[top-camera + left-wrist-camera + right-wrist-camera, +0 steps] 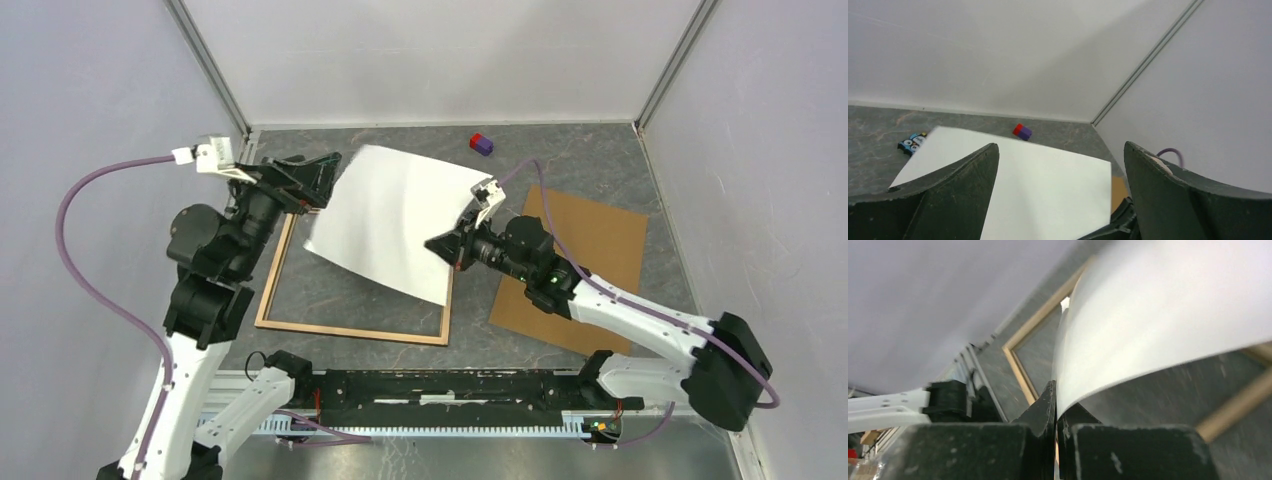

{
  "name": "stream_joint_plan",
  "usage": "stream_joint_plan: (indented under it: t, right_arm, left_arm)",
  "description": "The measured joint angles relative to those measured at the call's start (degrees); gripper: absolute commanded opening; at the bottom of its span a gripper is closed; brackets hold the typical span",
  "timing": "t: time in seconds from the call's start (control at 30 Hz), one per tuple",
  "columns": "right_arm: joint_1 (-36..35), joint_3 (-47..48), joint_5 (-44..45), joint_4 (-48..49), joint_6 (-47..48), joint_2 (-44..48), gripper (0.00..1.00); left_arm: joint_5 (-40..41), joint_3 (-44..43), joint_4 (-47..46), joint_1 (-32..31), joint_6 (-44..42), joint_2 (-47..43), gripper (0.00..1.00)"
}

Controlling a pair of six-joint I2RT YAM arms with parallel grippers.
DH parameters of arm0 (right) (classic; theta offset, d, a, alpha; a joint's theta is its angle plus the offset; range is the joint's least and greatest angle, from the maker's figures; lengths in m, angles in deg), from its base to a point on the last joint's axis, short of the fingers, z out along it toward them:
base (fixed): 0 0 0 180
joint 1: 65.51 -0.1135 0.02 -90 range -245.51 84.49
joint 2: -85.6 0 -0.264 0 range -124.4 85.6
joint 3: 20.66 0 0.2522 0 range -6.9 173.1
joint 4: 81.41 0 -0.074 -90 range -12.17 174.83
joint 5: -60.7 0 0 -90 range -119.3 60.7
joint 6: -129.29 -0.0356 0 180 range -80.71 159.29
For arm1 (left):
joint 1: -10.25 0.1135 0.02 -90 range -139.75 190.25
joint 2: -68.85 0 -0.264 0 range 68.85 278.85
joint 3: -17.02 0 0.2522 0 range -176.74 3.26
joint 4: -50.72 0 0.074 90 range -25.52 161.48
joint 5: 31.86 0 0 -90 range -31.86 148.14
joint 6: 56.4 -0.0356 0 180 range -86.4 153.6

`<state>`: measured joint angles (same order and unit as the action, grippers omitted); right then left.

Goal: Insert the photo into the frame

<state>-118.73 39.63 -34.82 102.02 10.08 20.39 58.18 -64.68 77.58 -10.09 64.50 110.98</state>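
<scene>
Smooth paper photo [395,218], wooden frame [350,333]

photo [395,220] white side up, bowed, tilted over frame [350,333] right half; frame light wood, lying flat.

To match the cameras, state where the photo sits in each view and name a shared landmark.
Top external: the photo, white side up, centre, over the far right corner of the frame.
Left wrist: lower centre, framed by the open left end effector.
Right wrist: upper right, edge pinched in the shut right end effector.
Shared landmark: the grey table.
</scene>
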Motion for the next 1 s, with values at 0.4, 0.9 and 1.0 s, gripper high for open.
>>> stream_joint_plan:
  t: [0.4,0.9,1.0]
  right_arm:
    - [19.41,-19.74,-26.21,5.77,-19.04,-16.09,0.0]
    - [18.4,-12.33,-31.06,7.58,-19.17,-25.29,0.0]
    - [16.5,-10.6,-29.0,7.63,-19.78,-26.62,0.0]
  left_arm:
    - [-0.17,3.21,0.96,0.15,-4.22,7.82,1.0]
    - [-6.75,4.44,0.02,4.42,-4.33,12.39,1.0]
    - [-7.72,4.59,-0.02,4.76,-4.28,12.48,1.0]
